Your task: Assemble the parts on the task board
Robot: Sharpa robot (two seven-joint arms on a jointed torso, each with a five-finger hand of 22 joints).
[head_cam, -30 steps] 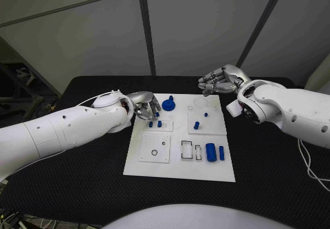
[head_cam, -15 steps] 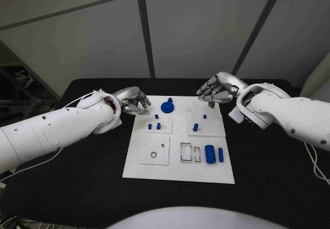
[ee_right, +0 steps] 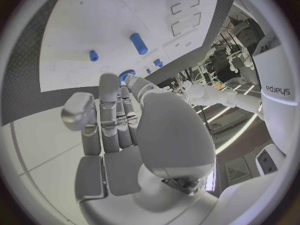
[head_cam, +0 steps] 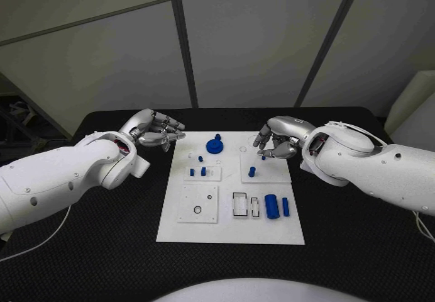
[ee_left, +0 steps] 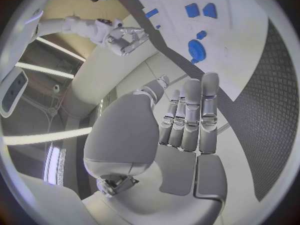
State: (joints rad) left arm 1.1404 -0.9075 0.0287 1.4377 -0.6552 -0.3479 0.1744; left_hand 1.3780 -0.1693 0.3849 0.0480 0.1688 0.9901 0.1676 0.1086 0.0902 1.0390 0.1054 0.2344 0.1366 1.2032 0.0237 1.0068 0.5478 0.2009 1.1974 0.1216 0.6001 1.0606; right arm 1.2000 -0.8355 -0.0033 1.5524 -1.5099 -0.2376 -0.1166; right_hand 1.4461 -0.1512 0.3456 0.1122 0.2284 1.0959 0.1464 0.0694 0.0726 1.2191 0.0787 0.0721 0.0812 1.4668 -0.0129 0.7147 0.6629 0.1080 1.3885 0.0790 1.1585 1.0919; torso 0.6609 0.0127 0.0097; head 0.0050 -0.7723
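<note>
In the head view the white task board (head_cam: 231, 204) lies in the middle of the black table (head_cam: 363, 239). At its far end sits a blue knob-topped disc (head_cam: 214, 145); nearer, two short blue pegs (head_cam: 198, 172) stand on a raised left panel and another blue peg (head_cam: 252, 170) on the right panel; at the near right a blue cylinder (head_cam: 272, 207) lies just beside a thinner blue bar (head_cam: 285, 206), next to two rectangular slots (head_cam: 246, 205). The left hand (head_cam: 154, 129) hangs over the table left of the board's far corner, fingers curled in on nothing. The right hand (head_cam: 279, 141) hovers above the board's far right corner, fingers bent inward with nothing between them. In the left wrist view the left hand (ee_left: 178, 130) shows its fingers side by side, close together, nothing held; the board (ee_left: 212, 40) with blue parts lies beyond. In the right wrist view the right hand (ee_right: 125, 130) has fingers close together, holding nothing, above the board (ee_right: 112, 30) and a blue peg (ee_right: 139, 43).
</note>
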